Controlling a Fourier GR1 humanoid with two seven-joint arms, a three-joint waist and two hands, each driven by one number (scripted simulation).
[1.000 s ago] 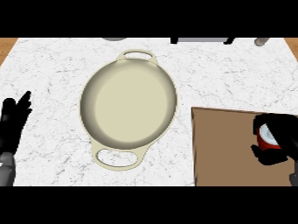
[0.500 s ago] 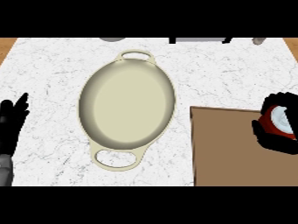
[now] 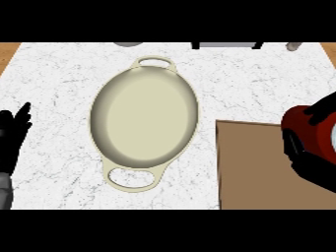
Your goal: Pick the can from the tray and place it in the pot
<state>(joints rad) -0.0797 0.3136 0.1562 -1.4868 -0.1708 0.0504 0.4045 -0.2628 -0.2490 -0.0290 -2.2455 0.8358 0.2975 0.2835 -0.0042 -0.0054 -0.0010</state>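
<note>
Right robot hand (image 3: 299, 150), fingers curled round the red can (image 3: 312, 130), at frame right over the tray (image 3: 251, 167); best carried level to above the pot (image 3: 145, 123) before release.

White marble counter (image 3: 261, 81) — cream oval pot (image 3: 145, 123) at centre, brown tray (image 3: 251, 170) at its right

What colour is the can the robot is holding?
Red, with a pale top; the head view shows the can in the right hand.
</note>
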